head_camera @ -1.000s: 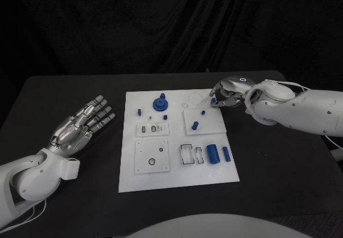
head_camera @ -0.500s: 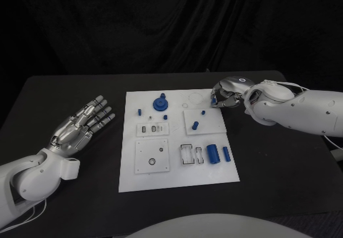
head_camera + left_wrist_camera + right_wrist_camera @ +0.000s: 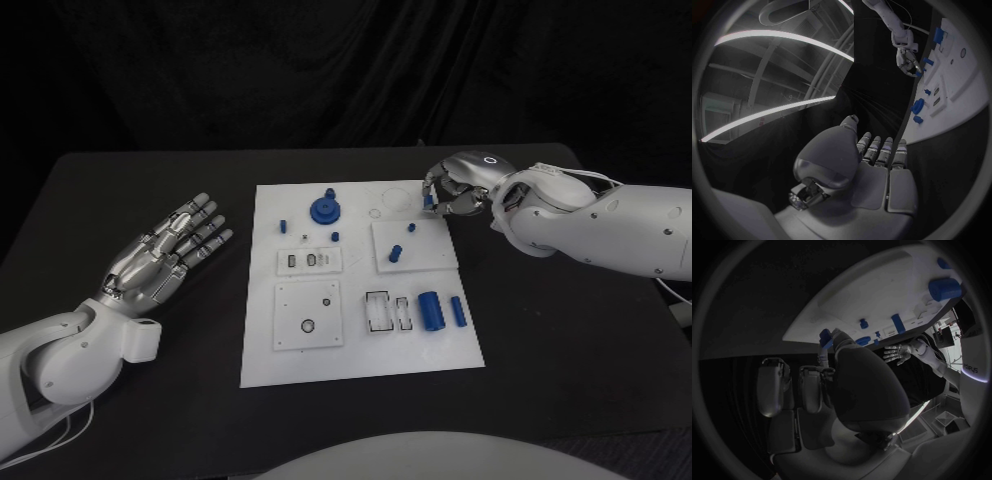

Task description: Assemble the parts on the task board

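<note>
Right hand [image 3: 450, 192] is being held over the task board's [image 3: 361, 345] far right corner, a small blue part [image 3: 428, 201] pinched in its fingertips. Left hand [image 3: 162, 252] is lying open, fingers spread, beside the board.

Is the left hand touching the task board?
Apart. The head view shows the left hand lying open with bare black table between it and the task board.

right robot hand [image 3: 450, 192]: fingertips hidden behind palm | pinched blue part [image 3: 428, 203]: shape too small to tell
</note>
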Tool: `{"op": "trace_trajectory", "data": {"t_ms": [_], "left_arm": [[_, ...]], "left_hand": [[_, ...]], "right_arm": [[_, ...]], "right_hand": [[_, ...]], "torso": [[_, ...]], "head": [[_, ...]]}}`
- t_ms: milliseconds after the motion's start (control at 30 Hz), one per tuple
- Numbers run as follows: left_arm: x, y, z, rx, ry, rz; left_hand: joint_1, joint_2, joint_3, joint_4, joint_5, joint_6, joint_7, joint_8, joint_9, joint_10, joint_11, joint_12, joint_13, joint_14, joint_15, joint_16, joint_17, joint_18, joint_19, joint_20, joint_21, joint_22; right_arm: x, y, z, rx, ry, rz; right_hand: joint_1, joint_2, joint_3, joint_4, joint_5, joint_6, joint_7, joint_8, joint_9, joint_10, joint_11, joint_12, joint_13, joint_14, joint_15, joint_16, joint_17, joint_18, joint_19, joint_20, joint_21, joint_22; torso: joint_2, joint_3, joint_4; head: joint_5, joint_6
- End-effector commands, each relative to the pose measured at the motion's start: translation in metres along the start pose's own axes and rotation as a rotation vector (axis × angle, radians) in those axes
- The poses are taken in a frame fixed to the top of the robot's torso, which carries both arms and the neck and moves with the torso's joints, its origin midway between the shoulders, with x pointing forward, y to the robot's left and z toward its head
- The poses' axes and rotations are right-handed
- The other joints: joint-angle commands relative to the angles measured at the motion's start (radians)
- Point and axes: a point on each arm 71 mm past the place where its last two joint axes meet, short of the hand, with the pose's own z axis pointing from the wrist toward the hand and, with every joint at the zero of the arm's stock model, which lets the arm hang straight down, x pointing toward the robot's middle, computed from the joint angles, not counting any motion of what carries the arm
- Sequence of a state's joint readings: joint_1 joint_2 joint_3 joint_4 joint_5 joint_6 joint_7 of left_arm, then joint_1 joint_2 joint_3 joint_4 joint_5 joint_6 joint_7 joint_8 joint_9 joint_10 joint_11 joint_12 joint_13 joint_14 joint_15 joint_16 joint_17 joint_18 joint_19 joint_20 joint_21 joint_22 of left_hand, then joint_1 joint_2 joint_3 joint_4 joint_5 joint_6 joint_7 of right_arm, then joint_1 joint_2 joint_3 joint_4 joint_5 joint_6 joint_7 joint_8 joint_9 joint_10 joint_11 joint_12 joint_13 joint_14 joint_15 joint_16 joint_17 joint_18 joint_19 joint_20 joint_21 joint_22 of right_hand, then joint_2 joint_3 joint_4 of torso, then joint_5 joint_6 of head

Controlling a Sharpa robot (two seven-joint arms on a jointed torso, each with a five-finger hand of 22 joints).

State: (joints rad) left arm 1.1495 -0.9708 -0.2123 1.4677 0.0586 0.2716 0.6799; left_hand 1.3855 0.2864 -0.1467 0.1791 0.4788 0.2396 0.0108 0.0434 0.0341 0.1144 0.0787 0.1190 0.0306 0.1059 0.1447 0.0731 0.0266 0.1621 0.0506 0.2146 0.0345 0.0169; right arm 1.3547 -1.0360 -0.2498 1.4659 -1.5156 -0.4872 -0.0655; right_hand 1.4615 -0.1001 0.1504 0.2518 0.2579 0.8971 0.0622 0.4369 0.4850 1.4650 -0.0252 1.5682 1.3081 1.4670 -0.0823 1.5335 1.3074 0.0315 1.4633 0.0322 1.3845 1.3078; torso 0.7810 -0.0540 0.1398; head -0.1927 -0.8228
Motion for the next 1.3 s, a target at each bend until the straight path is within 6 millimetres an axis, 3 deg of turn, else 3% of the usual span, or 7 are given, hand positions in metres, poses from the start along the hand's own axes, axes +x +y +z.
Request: {"op": "trace_trajectory", "data": {"t_ms": [33,333,533,633,900,1100,1300], "left_arm": [[0.002,0.000,0.000,0.016,0.010,-0.014],[0.003,0.001,0.002,0.012,0.011,-0.014],[0.004,0.002,0.003,0.010,0.013,-0.015],[0.005,0.003,0.003,0.007,0.015,-0.016],[0.006,0.003,0.005,0.006,0.019,-0.018],[0.006,0.004,0.006,0.004,0.023,-0.020],[0.006,0.005,0.007,0.001,0.026,-0.022]], "left_hand": [[-0.008,-0.004,0.007,-0.001,0.005,-0.003,-0.002,0.003,0.001,-0.002,-0.002,0.003,0.001,-0.001,0.007,0.007,0.001,-0.021,0.001,0.006,0.005,0.001],[-0.008,-0.004,0.008,-0.002,0.005,-0.002,-0.002,0.003,0.001,-0.001,-0.002,0.003,0.001,0.000,0.007,0.007,0.002,-0.021,0.002,0.006,0.006,0.002],[-0.008,-0.004,0.008,-0.002,0.005,-0.002,-0.002,0.003,0.001,-0.001,-0.002,0.003,0.001,0.000,0.007,0.007,0.002,-0.021,0.002,0.006,0.006,0.002],[-0.008,-0.004,0.009,-0.002,0.006,-0.001,-0.002,0.003,0.002,-0.001,-0.002,0.004,0.001,0.001,0.008,0.008,0.002,-0.021,0.002,0.006,0.006,0.002],[-0.008,-0.004,0.009,-0.002,0.006,-0.001,-0.002,0.003,0.002,-0.001,-0.002,0.004,0.001,0.001,0.008,0.008,0.002,-0.021,0.002,0.006,0.006,0.002],[-0.009,-0.004,0.010,-0.003,0.006,-0.002,-0.002,0.003,0.001,-0.001,-0.001,0.004,0.001,0.000,0.008,0.008,0.002,-0.021,0.002,0.007,0.005,0.002],[-0.009,-0.004,0.010,-0.003,0.006,-0.002,-0.002,0.003,0.001,-0.001,-0.001,0.004,0.001,0.000,0.008,0.008,0.002,-0.021,0.002,0.007,0.005,0.002]], "right_arm": [[-0.018,0.015,0.004,-0.052,-0.114,0.013],[-0.042,0.078,0.016,-0.206,-0.140,0.054],[-0.029,0.119,0.021,-0.295,-0.044,0.073],[-0.011,0.138,0.019,-0.318,0.054,0.082],[0.025,0.161,0.021,-0.322,0.209,0.058],[0.034,0.169,0.026,-0.333,0.186,-0.012],[0.037,0.171,0.029,-0.331,0.164,-0.042]], "right_hand": [[0.010,0.007,0.004,-0.002,0.004,0.001,-0.006,0.013,0.033,0.106,-0.003,0.003,0.263,0.091,-0.005,-0.003,0.221,0.014,0.020,-0.006,-0.007,0.202],[0.008,0.007,0.004,0.002,-0.005,-0.007,-0.002,0.017,0.036,0.106,0.002,0.003,0.263,0.090,-0.001,-0.008,0.216,0.016,0.017,-0.005,-0.016,0.199],[0.003,0.009,0.002,0.007,-0.014,-0.021,0.003,0.017,0.038,0.106,0.007,0.003,0.263,0.087,0.003,-0.017,0.206,0.020,0.008,-0.001,-0.034,0.193],[0.004,0.013,0.004,0.007,-0.016,-0.026,0.004,0.018,0.038,0.106,0.011,0.003,0.263,0.083,0.006,-0.030,0.193,0.024,0.000,0.001,-0.054,0.187],[0.007,0.016,0.005,0.001,-0.012,-0.035,0.011,0.016,0.036,0.106,0.021,0.003,0.263,0.079,0.014,-0.042,0.180,0.029,-0.010,0.006,-0.079,0.179],[0.002,0.013,0.002,0.000,-0.012,-0.039,0.015,0.015,0.034,0.106,0.025,0.003,0.263,0.077,0.017,-0.047,0.174,0.031,-0.014,0.009,-0.090,0.176],[0.001,0.012,0.001,-0.001,-0.012,-0.040,0.016,0.014,0.033,0.106,0.025,0.003,0.263,0.076,0.018,-0.051,0.170,0.033,-0.017,0.010,-0.095,0.175]], "torso": [[0.001,-0.0002,0.0001],[0.002,-0.0001,-0.0026],[0.003,-0.0003,-0.0005],[0.002,-0.0014,0.0020],[0.001,-0.0008,0.0021],[-0.002,-0.0020,0.0020],[-0.001,0.0009,-0.0009]], "head": [[0.001,0.001],[0.008,-0.004],[0.021,-0.012],[0.029,-0.018],[0.034,-0.021],[0.037,-0.026],[0.042,-0.031]]}}
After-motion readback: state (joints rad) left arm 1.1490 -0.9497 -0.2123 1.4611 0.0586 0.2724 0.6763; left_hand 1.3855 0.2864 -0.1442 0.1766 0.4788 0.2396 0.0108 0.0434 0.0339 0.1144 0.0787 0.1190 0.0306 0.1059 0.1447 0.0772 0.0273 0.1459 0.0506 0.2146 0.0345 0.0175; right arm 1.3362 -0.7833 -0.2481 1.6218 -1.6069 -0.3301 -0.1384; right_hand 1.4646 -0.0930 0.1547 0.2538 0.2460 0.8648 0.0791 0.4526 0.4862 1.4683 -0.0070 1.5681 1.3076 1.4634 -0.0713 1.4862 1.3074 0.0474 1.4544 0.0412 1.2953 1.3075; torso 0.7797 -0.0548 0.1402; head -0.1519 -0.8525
